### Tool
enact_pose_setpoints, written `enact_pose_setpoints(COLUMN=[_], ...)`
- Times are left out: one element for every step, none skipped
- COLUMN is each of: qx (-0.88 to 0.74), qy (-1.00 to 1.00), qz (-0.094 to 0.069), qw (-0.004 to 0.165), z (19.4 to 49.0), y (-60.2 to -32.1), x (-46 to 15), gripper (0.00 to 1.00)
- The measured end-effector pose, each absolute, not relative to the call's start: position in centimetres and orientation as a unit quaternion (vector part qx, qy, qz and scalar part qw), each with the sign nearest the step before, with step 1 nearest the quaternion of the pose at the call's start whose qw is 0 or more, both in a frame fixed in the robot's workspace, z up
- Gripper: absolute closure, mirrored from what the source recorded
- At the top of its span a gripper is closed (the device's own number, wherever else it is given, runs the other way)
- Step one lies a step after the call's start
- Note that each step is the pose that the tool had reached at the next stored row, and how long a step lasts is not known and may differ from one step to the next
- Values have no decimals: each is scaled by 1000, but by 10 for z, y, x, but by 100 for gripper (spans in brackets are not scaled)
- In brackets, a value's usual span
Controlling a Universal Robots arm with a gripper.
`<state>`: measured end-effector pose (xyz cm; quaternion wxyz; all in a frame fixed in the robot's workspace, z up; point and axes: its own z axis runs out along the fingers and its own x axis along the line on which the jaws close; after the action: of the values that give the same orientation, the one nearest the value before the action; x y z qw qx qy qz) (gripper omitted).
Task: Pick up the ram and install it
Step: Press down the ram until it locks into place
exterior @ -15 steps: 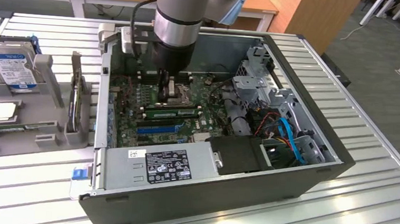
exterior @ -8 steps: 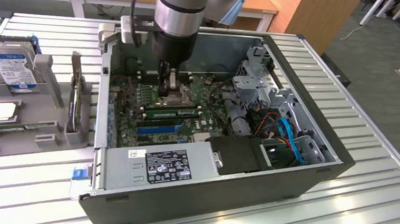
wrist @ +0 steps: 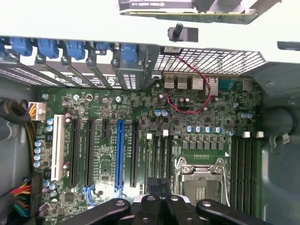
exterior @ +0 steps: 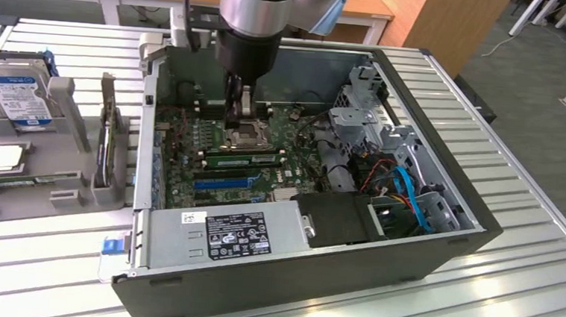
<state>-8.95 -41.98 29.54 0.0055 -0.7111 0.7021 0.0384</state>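
While the ram [exterior: 243, 156] sits as a green stick in a memory slot just beside the CPU socket [exterior: 248, 135], on the side toward the blue expansion slot [exterior: 225, 181], I cannot tell if it is fully seated. Gripper [exterior: 238, 122] hangs just above the socket, fingers pressed together, gripping nothing. Wrist view: closed fingers [wrist: 154, 187] over the black slots between blue slot [wrist: 119, 150] and socket [wrist: 200, 180]. Motherboard [exterior: 190, 133] lies in the open PC case [exterior: 461, 178]; hard drive [exterior: 16, 95] stands in a gray holder at the exterior view's left.
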Motion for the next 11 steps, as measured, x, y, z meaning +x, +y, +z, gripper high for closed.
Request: enact_pose_setpoints(qx=[-711,-711,-711,-711,-711,-711,-711,-711,-711,-711,-711], qy=[702,702,702,702,702,702,702,702,702,702,702], qz=[38,38,38,38,38,38,38,38,38,38,38], qw=[5,5,5,5,5,5,5,5,6,6,6], z=[298,300,302,304,306,308,309,310,311,311,311], y=[-420,-420,-420,-420,-420,-420,-420,-420,-420,-420,-420], x=[-89,-89,-89,-89,-89,-89,-89,-89,-89,-89,-89], gripper=[90,90,90,90,90,90,90,90,90,90,90])
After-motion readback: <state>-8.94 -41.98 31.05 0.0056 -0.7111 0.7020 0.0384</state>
